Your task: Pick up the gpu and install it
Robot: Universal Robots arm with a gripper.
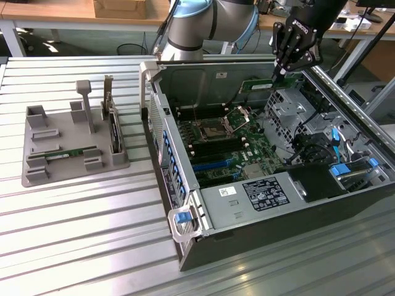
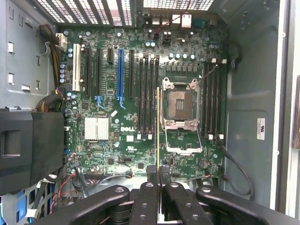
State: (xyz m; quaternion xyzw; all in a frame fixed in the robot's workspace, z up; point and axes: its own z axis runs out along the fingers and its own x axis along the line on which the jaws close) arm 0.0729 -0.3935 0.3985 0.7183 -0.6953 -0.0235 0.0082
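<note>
The RAM module [image 1: 258, 86] is a thin green stick that hangs over the back of the open computer case [image 1: 185, 185], above the motherboard [image 1: 228, 145]. My gripper [image 1: 278, 74] is shut on it near its middle. In the wrist view the RAM module [image 2: 158, 131] shows edge-on as a thin yellow-green line between my closed fingers [image 2: 149, 197]. It runs along the long black slots [image 2: 147, 93] beside the open CPU socket [image 2: 180, 105]. I cannot tell whether it touches a slot. My gripper [image 2: 158, 172] is above the motherboard [image 2: 117, 122].
A grey parts tray [image 1: 37, 176] stands on the ribbed table at the exterior view's left, holding another green stick [image 1: 65, 153] and a dark upright card [image 1: 115, 132]. Drive cages and cables [image 1: 321, 135] crowd the case's right side. A black shroud [image 2: 28, 145] covers part of the board.
</note>
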